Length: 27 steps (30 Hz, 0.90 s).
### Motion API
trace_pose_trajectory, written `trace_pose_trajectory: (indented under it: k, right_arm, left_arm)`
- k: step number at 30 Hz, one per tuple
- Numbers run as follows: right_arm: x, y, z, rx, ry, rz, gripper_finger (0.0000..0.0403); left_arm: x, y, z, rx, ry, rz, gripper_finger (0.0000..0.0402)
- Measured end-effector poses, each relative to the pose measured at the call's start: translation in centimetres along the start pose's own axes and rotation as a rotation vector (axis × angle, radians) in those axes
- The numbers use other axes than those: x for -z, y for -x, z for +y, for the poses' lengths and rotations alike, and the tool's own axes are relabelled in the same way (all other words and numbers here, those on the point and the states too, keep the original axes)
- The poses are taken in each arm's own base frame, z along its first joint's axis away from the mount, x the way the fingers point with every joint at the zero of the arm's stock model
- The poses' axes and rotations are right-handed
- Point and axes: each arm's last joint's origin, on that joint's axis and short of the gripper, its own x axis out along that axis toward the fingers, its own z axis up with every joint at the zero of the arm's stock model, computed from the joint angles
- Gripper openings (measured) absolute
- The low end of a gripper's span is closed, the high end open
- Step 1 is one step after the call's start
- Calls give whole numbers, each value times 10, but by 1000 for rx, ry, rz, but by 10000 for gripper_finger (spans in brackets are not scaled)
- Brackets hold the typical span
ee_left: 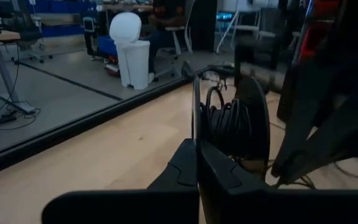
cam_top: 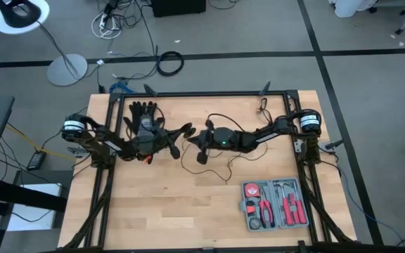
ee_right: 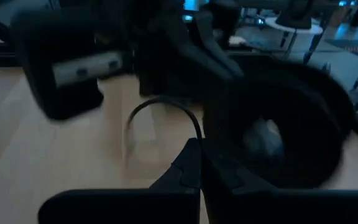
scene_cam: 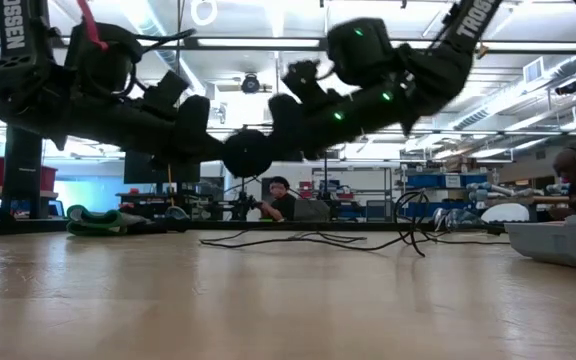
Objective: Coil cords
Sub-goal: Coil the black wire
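At table centre, the pinched-shut left gripper holds the part-wound disc [ee_left: 232, 127], the pinched-shut right one its cord; loose cord [cam_top: 220, 172] trails toward five o'clock.

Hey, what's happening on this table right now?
Both arms meet above the middle of the wooden table. The left gripper, shut, holds a round black disc wound with thin black wire. The right gripper is shut on that wire. More wire trails loose across the tabletop.

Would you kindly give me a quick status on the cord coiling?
Left gripper shut on the disc, raised mid-table. Right gripper shut on the wire close by. Rest of wire loose on table. Glove behind, tool case clear.
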Motion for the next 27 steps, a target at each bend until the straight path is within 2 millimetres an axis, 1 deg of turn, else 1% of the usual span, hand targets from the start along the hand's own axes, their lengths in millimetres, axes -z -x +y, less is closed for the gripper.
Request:
trace_pose_trajectory:
  k: [5,9,11,13,19,23,27]
  right_arm:
    - [-18,-8,1,-2,47,-17,0]
    - [-24,-10,1,6,80,-18,0]
    - [-26,-11,1,41,94,-6,0]
    - [-29,-8,0,83,111,8,0]
    - [-50,6,-4,182,164,1,0]
    - [-51,9,-10,220,176,33,0]
    - [-50,9,-11,223,181,51,0]
  left_arm:
    - [0,-2,-1,-2,-14,12,0]
    - [1,-2,-1,4,-19,19,0]
    - [2,-2,-1,6,-17,30,0]
    - [3,-2,-1,3,-9,43,0]
    - [5,-2,-2,27,9,58,0]
    - [5,-2,-2,58,39,62,0]
    - [4,-2,-4,117,72,68,0]
